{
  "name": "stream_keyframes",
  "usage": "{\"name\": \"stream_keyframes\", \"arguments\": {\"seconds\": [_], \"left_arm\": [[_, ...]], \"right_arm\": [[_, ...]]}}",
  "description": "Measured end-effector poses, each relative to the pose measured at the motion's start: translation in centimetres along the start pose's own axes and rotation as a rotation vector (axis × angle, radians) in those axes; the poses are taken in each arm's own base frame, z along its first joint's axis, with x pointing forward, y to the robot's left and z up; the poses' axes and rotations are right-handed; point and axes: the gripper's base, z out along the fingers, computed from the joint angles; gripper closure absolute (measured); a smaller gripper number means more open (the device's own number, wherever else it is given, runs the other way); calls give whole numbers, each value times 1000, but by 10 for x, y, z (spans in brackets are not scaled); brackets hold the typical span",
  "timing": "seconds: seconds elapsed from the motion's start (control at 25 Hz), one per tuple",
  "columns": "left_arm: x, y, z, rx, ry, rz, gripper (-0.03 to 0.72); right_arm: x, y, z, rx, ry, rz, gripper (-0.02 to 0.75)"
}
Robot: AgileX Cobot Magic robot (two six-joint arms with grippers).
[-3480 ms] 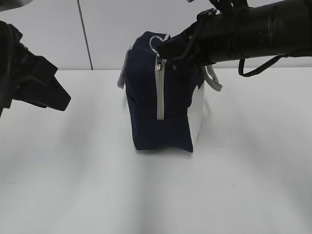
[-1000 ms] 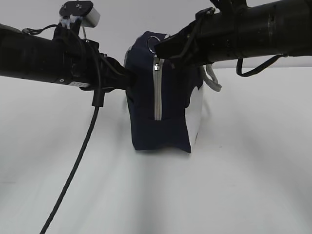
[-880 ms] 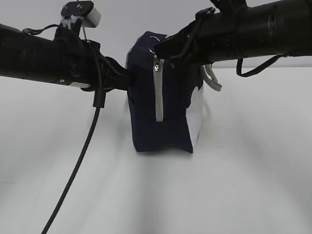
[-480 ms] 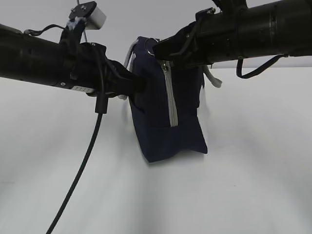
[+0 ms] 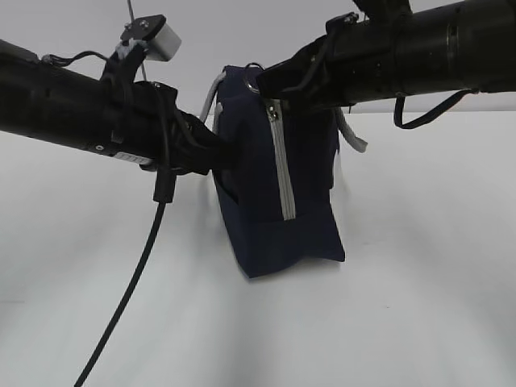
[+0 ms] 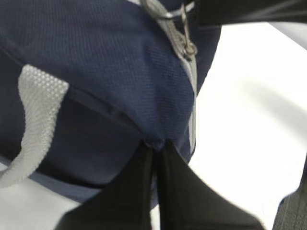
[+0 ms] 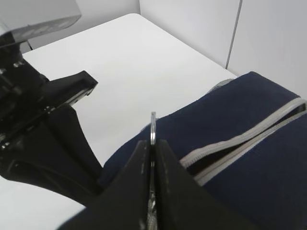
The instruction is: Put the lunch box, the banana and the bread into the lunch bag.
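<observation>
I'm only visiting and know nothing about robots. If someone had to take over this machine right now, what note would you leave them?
Left pincer: shut, pinching a fold of the lunch bag's navy fabric on its side.
Right pincer: shut on the metal ring of the zipper at the bag's top.
The bag stands on the white table, tilted, held between both arms.
Done: both grips are set; the right wrist view shows the zipper partly parted.
Left: finish opening the bag, then pack the lunch box, banana and bread. None of those three shows in any view, so find them first.
</observation>
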Motion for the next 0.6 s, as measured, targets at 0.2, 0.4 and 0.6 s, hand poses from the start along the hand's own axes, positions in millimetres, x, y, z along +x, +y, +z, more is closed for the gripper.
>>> {"name": "stream_keyframes", "arguments": {"seconds": [0.2,0.4,0.6], "left_arm": [[3,0,0,-2,32,13,685],[3,0,0,0,38,18,686],[4,-1,0,6,49,30,686]], "right_arm": [[1,-13,-10,-56,4,-29,738],[4,-32,-17,-203,-7,-39,738],[10,-44,-5,-326,-1,-35,738]]}}
